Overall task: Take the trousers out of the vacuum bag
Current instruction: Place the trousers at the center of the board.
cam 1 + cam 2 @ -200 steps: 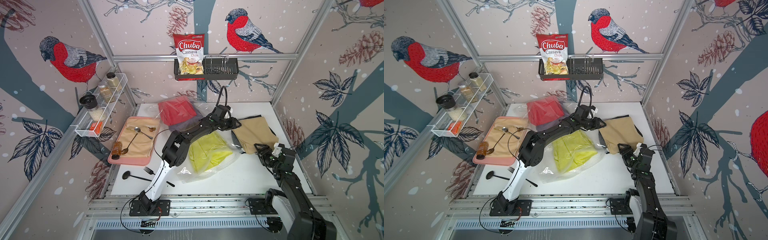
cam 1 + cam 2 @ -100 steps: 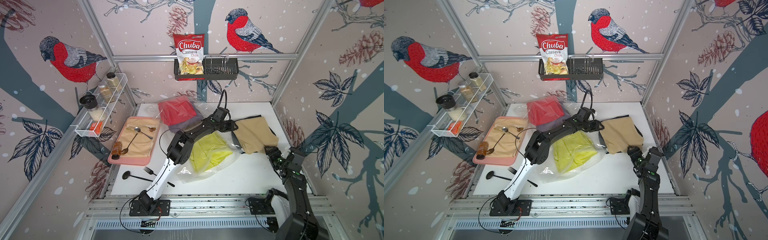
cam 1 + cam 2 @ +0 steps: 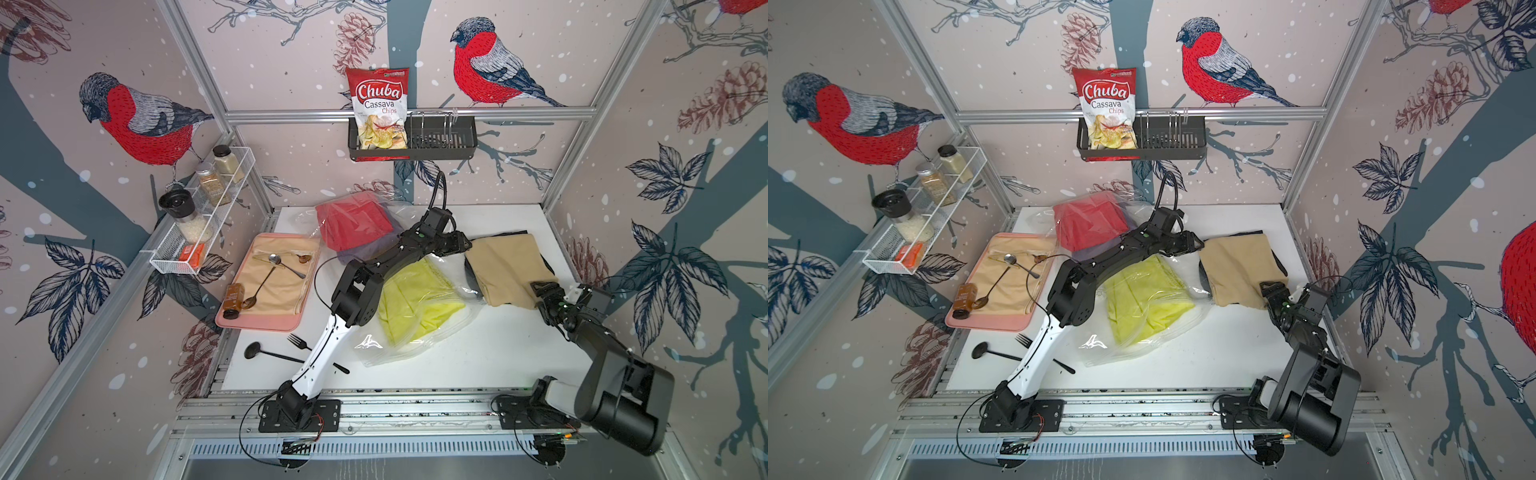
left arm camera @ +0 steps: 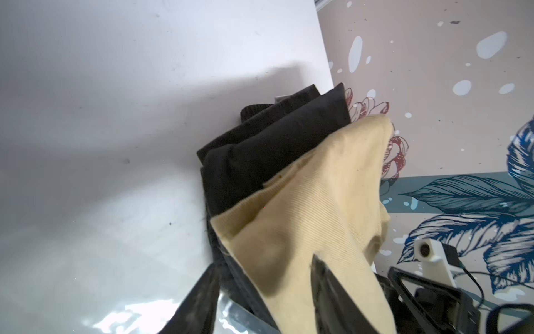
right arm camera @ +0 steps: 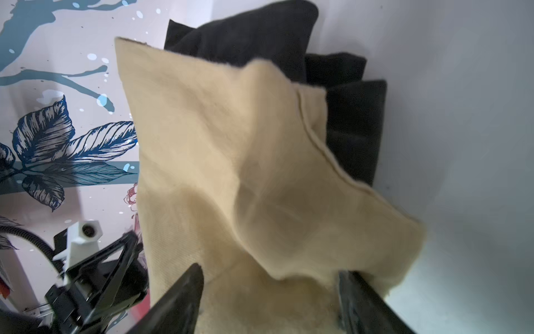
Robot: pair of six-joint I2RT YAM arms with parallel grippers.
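The clear vacuum bag (image 3: pixel 374 349) lies mid-table with yellow-green trousers (image 3: pixel 415 307) inside. Red trousers (image 3: pixel 353 224) over purple ones (image 3: pixel 361 254) lie under plastic at the back. To the right, mustard-brown trousers (image 3: pixel 507 266) rest on black trousers (image 4: pixel 268 150), outside the bag. My left gripper (image 3: pixel 463 247) straddles the left edge of that stack. Its jaws stand partly apart with both cloths between the fingers (image 4: pixel 326 283); whether they press is unclear. My right gripper (image 5: pixel 270 270) is open at the stack's near right corner, with mustard cloth between its wide jaws.
A pink tray (image 3: pixel 266 324) with beige cloth, spoons and a brown bottle sits at the left. A black fork (image 3: pixel 299 341) and ladle (image 3: pixel 253 351) lie near the front. A wire shelf (image 3: pixel 199 232) hangs on the left wall. A chips packet (image 3: pixel 378 108) stands in the back basket.
My right arm has shifted a little to the right, and its gripper now sits at the mustard trousers' near corner. The left gripper has stayed at the stack's left edge.
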